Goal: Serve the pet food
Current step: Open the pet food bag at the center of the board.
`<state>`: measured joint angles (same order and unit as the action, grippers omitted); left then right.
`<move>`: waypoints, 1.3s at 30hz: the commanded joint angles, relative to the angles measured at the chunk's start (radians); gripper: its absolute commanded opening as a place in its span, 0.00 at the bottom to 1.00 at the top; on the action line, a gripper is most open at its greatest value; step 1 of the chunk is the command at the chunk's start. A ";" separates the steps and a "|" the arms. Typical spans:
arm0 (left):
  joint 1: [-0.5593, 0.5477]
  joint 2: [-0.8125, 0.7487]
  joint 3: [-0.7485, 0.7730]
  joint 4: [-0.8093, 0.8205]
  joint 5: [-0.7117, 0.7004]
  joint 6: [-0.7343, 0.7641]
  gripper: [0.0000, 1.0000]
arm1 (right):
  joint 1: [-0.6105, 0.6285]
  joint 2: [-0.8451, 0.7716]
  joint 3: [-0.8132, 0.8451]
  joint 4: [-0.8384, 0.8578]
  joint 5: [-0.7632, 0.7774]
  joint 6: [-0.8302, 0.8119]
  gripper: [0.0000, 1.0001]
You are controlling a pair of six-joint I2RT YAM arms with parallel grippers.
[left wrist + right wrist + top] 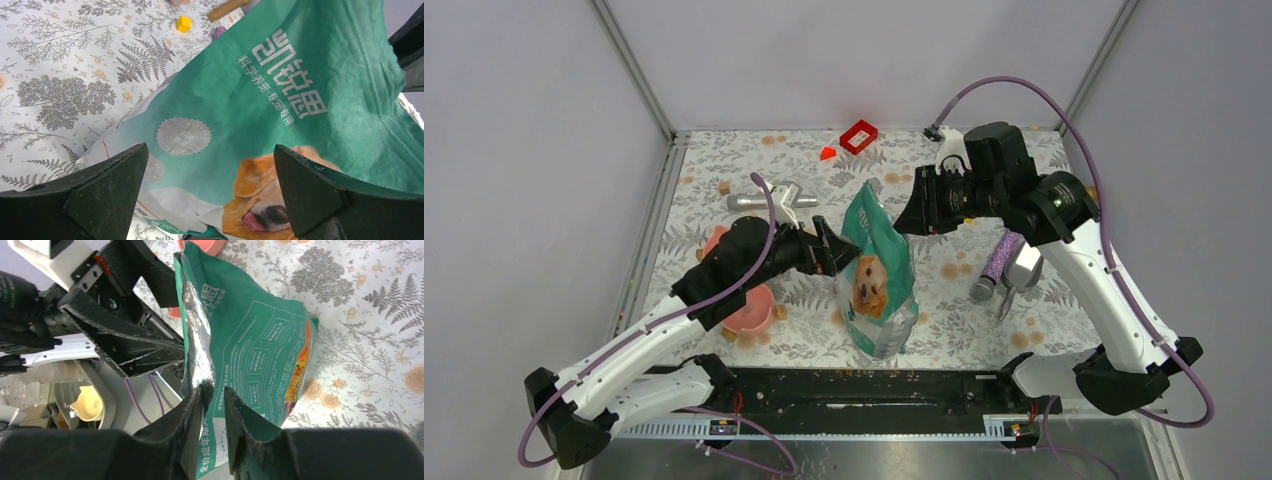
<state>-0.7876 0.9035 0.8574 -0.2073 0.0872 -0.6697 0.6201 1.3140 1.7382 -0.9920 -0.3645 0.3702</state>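
Standing upright mid-table in the top view, the teal-green and white pouch printed with a golden dog [879,275] has the left gripper [836,250] at its left, the right gripper [914,215] at its upper right, and a pink round bowl [754,312] near-left. Left wrist: jaws spread wide, gripping nothing. Right wrist: jaws opening slightly at the pouch's open rim; kibble unseen. Pulling one-sidedly could topple it and spill kibble.

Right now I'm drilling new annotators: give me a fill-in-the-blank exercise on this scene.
The teal-green foil pouch shows a golden ___'s face. The right gripper is opening at that pouch's ___ edge. The left gripper is ___. The round bowl under the left arm is ___.
Missing: dog; top; open; pink.
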 commanded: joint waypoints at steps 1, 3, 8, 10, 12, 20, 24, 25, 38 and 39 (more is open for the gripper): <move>0.005 0.006 0.054 0.072 0.031 0.019 0.99 | 0.009 0.002 0.024 0.017 -0.105 -0.010 0.31; 0.004 0.009 0.060 0.077 0.038 0.016 0.99 | 0.012 -0.001 0.023 0.016 -0.097 -0.008 0.32; 0.004 0.030 0.090 0.089 0.064 0.013 0.99 | 0.034 0.014 0.042 -0.032 -0.056 -0.044 0.34; 0.005 0.049 0.105 0.094 0.070 0.012 0.99 | 0.049 0.025 0.063 -0.069 -0.052 -0.075 0.36; 0.004 0.068 0.123 0.095 0.083 0.012 0.99 | 0.065 0.035 0.087 -0.104 -0.034 -0.106 0.38; 0.005 0.084 0.151 0.097 0.110 0.011 0.99 | 0.101 0.072 0.133 -0.159 0.098 -0.126 0.37; 0.004 0.067 0.146 0.099 0.107 0.012 0.99 | 0.112 0.099 0.148 -0.156 0.112 -0.112 0.37; 0.005 0.066 0.146 0.100 0.108 0.012 0.99 | 0.117 0.106 0.150 -0.156 0.108 -0.113 0.37; 0.004 -0.029 0.193 -0.013 0.004 -0.068 0.99 | 0.126 0.035 -0.013 0.089 -0.145 -0.020 0.00; 0.005 -0.042 0.212 -0.049 -0.018 -0.083 0.99 | 0.126 0.020 -0.036 0.121 -0.148 -0.012 0.00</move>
<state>-0.7837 0.9463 0.9741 -0.2604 0.1368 -0.6903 0.7284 1.3739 1.7733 -0.9886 -0.4255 0.3138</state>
